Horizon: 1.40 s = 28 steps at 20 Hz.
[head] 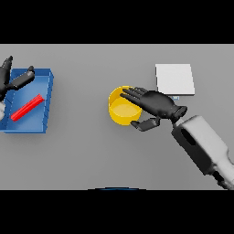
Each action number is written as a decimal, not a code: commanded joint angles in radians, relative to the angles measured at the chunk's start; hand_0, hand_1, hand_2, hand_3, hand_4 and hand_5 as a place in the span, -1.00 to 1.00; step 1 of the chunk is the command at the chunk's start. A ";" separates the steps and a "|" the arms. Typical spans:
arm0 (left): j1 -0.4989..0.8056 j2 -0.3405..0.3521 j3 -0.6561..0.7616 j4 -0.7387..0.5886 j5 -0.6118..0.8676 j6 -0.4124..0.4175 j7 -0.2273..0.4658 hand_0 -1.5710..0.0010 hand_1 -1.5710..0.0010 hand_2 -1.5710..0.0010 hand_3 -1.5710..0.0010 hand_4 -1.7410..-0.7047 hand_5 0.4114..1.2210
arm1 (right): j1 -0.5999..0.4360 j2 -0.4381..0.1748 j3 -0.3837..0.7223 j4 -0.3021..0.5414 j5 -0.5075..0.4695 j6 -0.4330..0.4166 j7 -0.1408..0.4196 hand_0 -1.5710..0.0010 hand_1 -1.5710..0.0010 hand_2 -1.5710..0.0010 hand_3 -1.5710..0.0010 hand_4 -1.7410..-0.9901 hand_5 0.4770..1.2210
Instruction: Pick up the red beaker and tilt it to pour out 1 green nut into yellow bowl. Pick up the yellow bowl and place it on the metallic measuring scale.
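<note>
The right robot hand (155,104) reaches, still open, over the right rim of the yellow bowl (120,111) on the grey tabletop (82,155), beside the metallic measuring scale (174,79), while the left robot hand (10,77), fingers loosely spread, hovers over the blue tray (48,98) holding the red beaker (27,108) lying flat

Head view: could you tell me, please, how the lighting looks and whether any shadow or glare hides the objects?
In the head view, the light is even and soft; the grey table shows no hard shadows; the metallic scale reads pale without glare; the yellow bowl is partly covered by the right hand, not by shadow; the red beaker lies clearly visible in the blue tray, by the left hand.
</note>
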 commanded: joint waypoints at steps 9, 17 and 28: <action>-0.006 0.012 0.005 0.016 0.005 -0.024 -0.015 1.00 1.00 1.00 1.00 0.83 -0.20 | -0.106 0.046 0.080 0.151 0.031 0.085 -0.033 1.00 1.00 1.00 1.00 0.26 -0.46; -0.006 0.016 0.010 0.011 0.008 -0.020 -0.013 1.00 1.00 1.00 1.00 0.83 -0.21 | -0.178 0.065 0.128 0.250 0.069 0.133 -0.023 1.00 1.00 1.00 1.00 0.16 -0.39; -0.004 0.018 0.006 -0.014 0.009 -0.013 0.004 1.00 1.00 1.00 1.00 0.82 -0.22 | -0.186 0.059 0.166 0.257 0.074 0.205 -0.024 -0.45 -0.41 -0.38 -0.10 -0.64 0.72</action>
